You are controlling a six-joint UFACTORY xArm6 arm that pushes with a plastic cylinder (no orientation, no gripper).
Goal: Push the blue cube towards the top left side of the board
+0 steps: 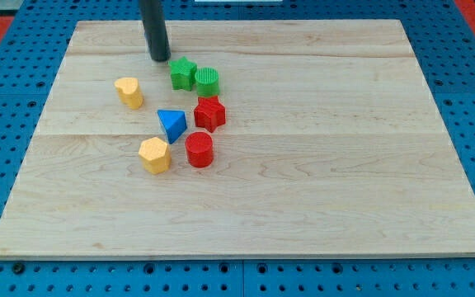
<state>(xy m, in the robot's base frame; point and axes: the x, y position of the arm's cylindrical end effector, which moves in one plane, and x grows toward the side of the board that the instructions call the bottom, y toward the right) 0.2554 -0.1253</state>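
The blue block (pixel 171 124), a wedge-like shape, lies left of the board's middle. My tip (pixel 160 59) rests on the board near the view's top left, well above the blue block and just left of the green star (pixel 183 73). A red star (pixel 209 113) sits right of the blue block, close to it. A red cylinder (pixel 199 150) lies below and to its right. A yellow hexagon (pixel 154 155) lies just below it.
A green cylinder (pixel 207 81) sits beside the green star. A yellow block (pixel 129 91) lies left of them. The wooden board (pixel 320 181) rests on a blue pegboard; its edges run all round.
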